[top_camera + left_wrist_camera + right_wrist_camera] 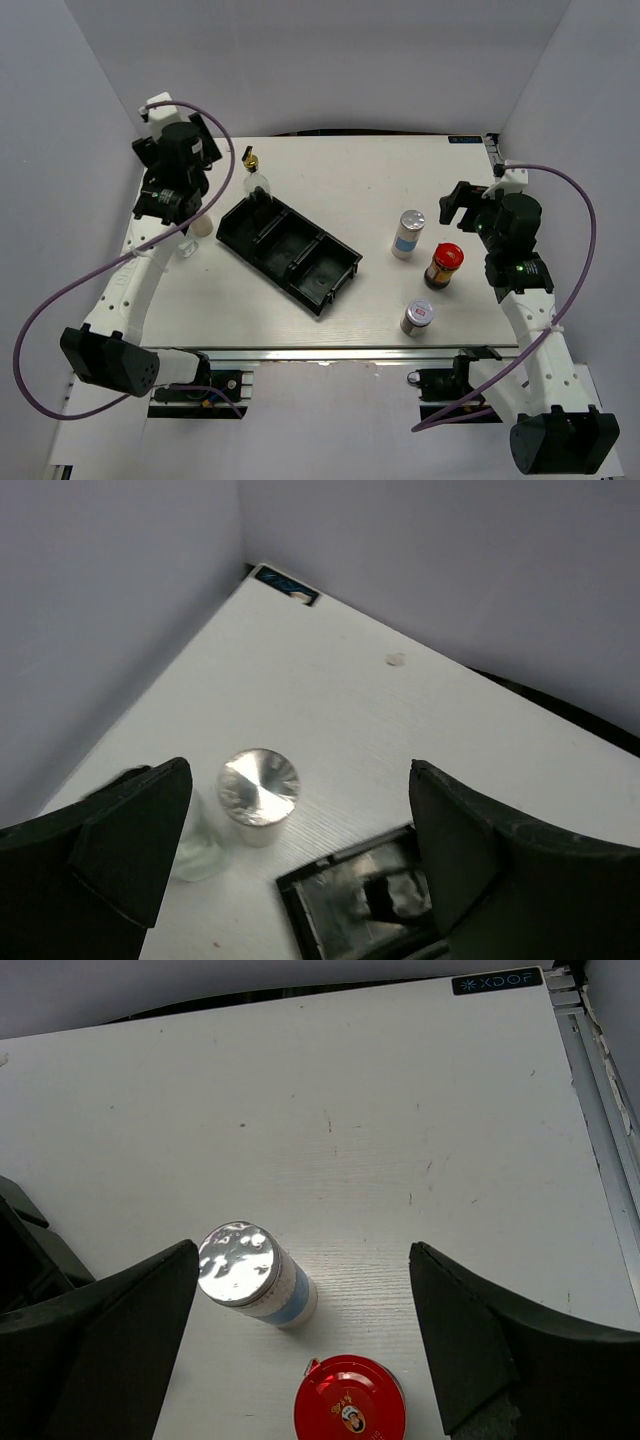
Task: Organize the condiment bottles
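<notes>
Both hands hang spread above the table [400, 170]; the left hand [297, 775] frames a small silver-lidded jar [258, 792] and a clear glass bottle [200, 848] half hidden by a finger, just beside a corner of the black tray [350, 905]; the right hand [302, 1252] frames a blue-banded shaker [252, 1272] and the red-lidded jar [350, 1402] at the frame's bottom. Overhead, a gold-capped bottle [256, 178] stands at the tray's upper-left end; a lone shaker jar [417, 317] stands lower right.
</notes>
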{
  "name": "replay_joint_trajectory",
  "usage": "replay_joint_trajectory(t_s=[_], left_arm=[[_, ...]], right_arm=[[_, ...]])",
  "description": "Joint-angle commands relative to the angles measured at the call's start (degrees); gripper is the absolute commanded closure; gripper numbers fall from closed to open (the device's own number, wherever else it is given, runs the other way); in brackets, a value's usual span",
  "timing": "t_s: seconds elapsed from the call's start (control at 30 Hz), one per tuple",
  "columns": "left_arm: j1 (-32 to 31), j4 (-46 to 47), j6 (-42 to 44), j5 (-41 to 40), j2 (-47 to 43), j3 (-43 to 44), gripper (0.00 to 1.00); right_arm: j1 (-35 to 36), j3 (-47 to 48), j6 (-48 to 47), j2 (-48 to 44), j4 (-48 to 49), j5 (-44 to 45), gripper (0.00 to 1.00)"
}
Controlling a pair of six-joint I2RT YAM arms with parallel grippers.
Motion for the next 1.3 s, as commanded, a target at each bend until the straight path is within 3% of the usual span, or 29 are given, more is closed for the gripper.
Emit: replay_joint_trajectory(t_s=[0.0, 0.27, 0.9, 1.17, 1.27], left_arm=[[5.35, -3.35, -3.19, -0.74, -2.4, -1.02, 0.02], [11.68, -3.17, -2.85, 1.19, -3.99, -6.48, 0.02], [14.41, 4.82, 0.14, -2.32, 0.32, -15.0, 0.04], [14.85, 10.36, 2.51, -5.39, 2.69, -17.2, 0.19], [14.76, 12.12, 3.83, -5.31, 2.43, -18.43, 0.29]], right_arm=[[-0.12, 1.93, -0.4, -0.28, 1.0, -1.07, 0.11], [-0.12, 2.28, -0.4, 1.48, 0.91, -1.15, 0.11], [-0.12, 2.73, -0.66, 2.54, 0.38, 0.07, 0.11], [-0.12, 2.81, -0.84, 2.89, 0.29, -0.1, 0.11], [-0.12, 3.16, -1.01, 3.76, 0.03, -1.07, 0.11]])
